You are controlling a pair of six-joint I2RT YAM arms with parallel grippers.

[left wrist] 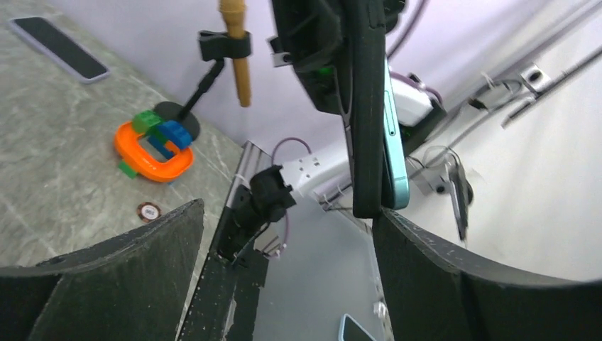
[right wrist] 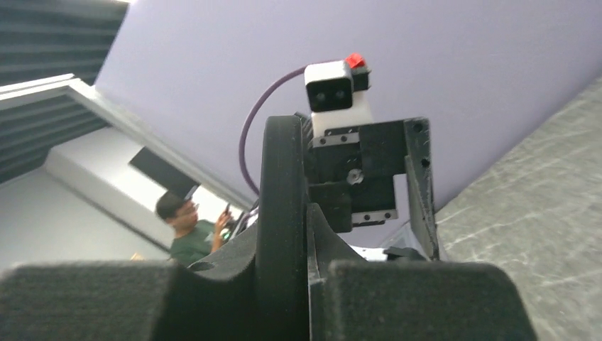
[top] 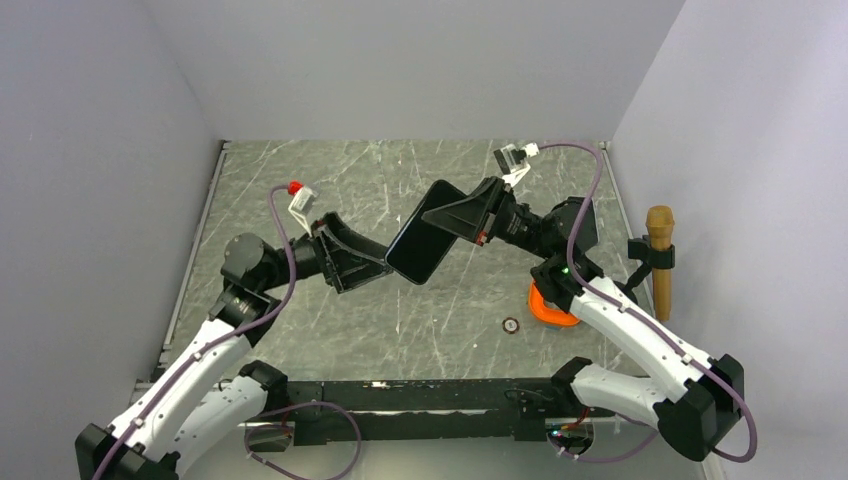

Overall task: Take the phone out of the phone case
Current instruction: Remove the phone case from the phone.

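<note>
The phone in its black case (top: 428, 235) is held tilted in the air above the middle of the table. My right gripper (top: 462, 215) is shut on its upper end. In the right wrist view the case (right wrist: 282, 213) stands edge-on, clamped between my right gripper's (right wrist: 307, 284) pads. In the left wrist view the black case (left wrist: 365, 106) hangs edge-on, with the teal phone edge (left wrist: 396, 160) showing along its right side. My left gripper (top: 372, 265) is open, also in its wrist view (left wrist: 287, 213). The phone's lower end is at its right fingertip (left wrist: 397, 227).
An orange ring toy with blue and green blocks (top: 550, 308) lies right of centre, also in the left wrist view (left wrist: 152, 149). A small round disc (top: 511, 324) lies near it. A brown microphone on a stand (top: 660, 250) stands at the right edge. Another phone (left wrist: 60, 48) lies flat on the table.
</note>
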